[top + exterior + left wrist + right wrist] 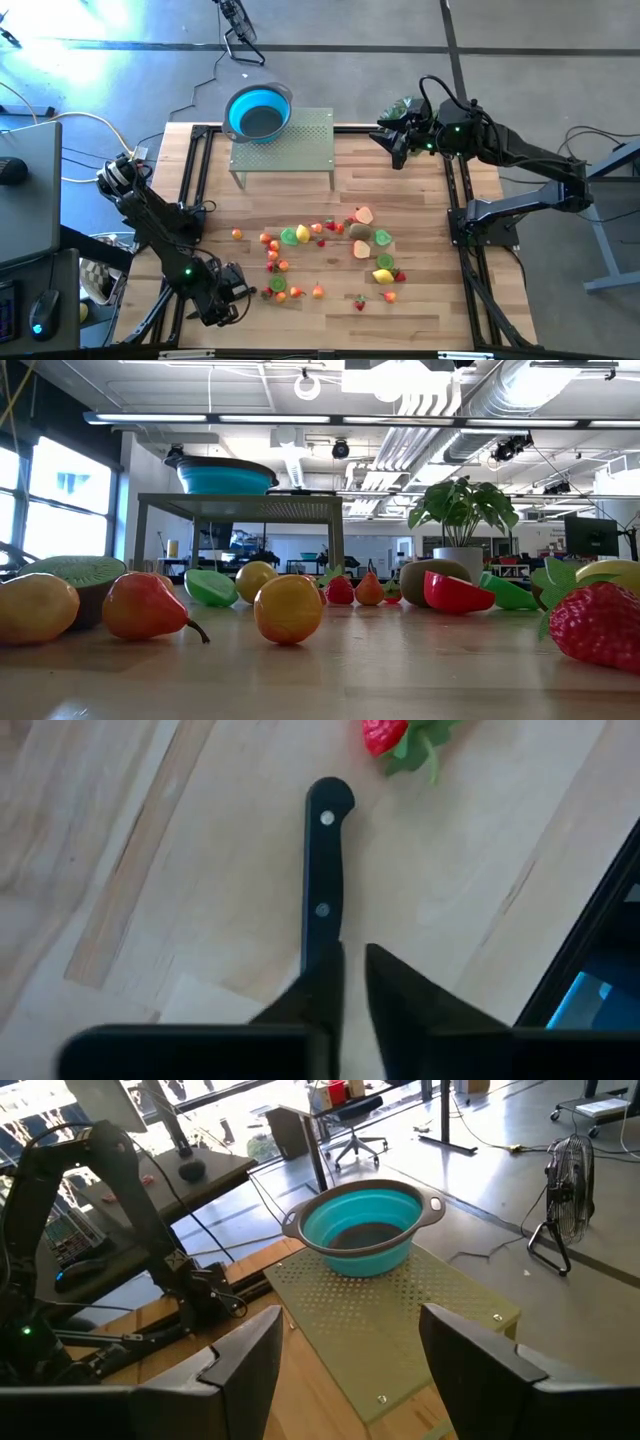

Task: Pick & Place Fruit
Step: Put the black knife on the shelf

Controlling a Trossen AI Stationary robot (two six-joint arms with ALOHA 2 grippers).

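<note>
Several small toy fruit pieces (330, 250), red, orange, yellow and green, lie scattered on the middle of the wooden table; in the low view they (288, 608) sit close up. My left gripper (238, 288) hangs low near the table's near left corner, fingers almost together (355, 980), over a black knife handle (325, 870); a strawberry (383, 735) lies beyond it. My right gripper (392, 140) is open (350, 1370) at the far right edge, above the table, facing the blue bowl (365, 1230). It holds nothing. My left gripper is shut over the black knife handle, whose near end (322, 952) runs under one finger (310, 1000). The finger hides that spot, so I cannot tell whether it touches the handle. The knife lies flat on the table.
The blue bowl (258, 112) stands on a green perforated stand (290, 150) at the table's far edge. A potted plant (405, 108) sits beside the right gripper. Black frame rails (195, 170) run along both sides. Bare wood lies between stand and fruit.
</note>
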